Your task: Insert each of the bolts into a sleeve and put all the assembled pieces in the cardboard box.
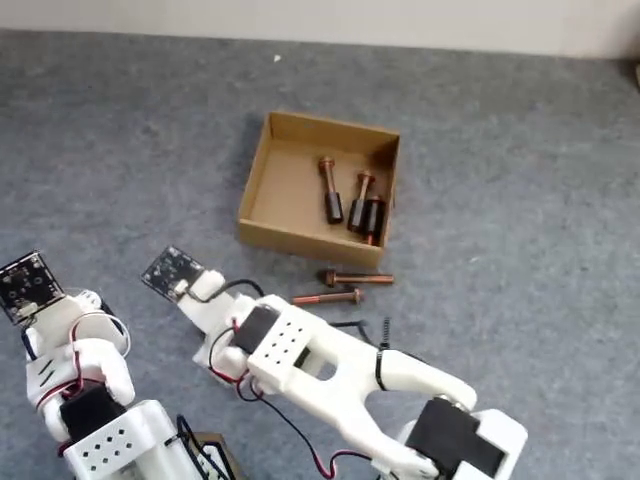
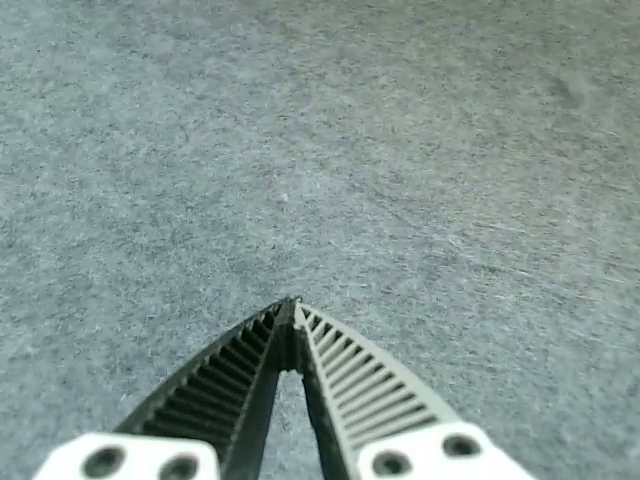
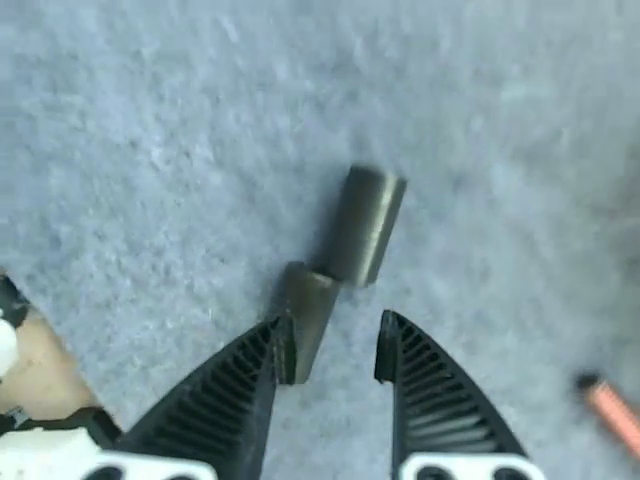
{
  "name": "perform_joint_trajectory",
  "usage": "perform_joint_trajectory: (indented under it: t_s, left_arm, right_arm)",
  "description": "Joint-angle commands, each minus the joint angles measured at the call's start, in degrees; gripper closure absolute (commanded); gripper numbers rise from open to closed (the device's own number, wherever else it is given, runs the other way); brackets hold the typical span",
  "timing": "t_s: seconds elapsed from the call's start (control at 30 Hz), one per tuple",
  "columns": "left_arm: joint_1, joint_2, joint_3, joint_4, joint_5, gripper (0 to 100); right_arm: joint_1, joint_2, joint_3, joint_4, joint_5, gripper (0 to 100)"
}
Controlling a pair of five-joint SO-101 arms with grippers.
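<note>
Sleeves (image 3: 365,225), dark cylinders, lay before spread right gripper (image 3: 335,325), wrist view; copper bolts (image 1: 358,279), high view, six o'clock of cardboard box (image 1: 285,195); left gripper (image 2: 293,303) pressed together.

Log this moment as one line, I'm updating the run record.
left gripper shut | right gripper open at sleeve | cardboard box: three assembled pieces | two bolts outside

The table (image 1: 520,150) wears grey, fuzzy, matt cloth, felt-like; the cardboard box (image 1: 300,238) is plain brown paperboard, dull and unprinted; 2 loose bolts (image 1: 358,279) (image 1: 327,297) look like coppery metal with a slight sheen; 2 sleeves (image 3: 362,226) (image 3: 303,318) are dark, smooth, barely glossy; the arm shells (image 1: 330,360) are smooth white plastic.
</note>
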Motion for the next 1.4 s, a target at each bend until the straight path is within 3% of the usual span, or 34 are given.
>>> perform_joint_trajectory:
  t_s: [0.0,0.53,0.67,0.83,1.07,1.23,1.37]
  left_arm:
    - [-1.71,-0.48,-2.33,-1.49,-0.26,99]
    - [-1.71,-0.48,-2.42,-1.49,-0.26,99]
    - [-1.71,-0.48,-2.42,-1.49,-0.26,99]
    - [-1.71,-0.48,-2.33,-1.49,-0.26,99]
    - [-1.71,-0.48,-2.33,-1.49,-0.26,99]
    - [-1.27,-0.48,-2.24,-1.49,-0.26,99]
    - [-1.19,-0.48,-2.07,-1.49,-0.26,99]
  right_arm:
    - [-1.36,0.22,-2.59,1.36,-3.96,87.4]
    - [-3.65,11.91,-6.55,-1.19,-4.22,87.9]
    - [-2.77,13.41,-6.64,-1.10,-3.87,96.6]
    - [-0.04,12.97,-6.64,1.36,2.90,99.3]
    - [2.42,0.84,-6.20,6.64,3.08,99.3]
    - [9.10,-12.97,-6.11,13.67,3.25,99.3]
    - [15.34,-23.34,-3.65,17.63,8.53,99.3]
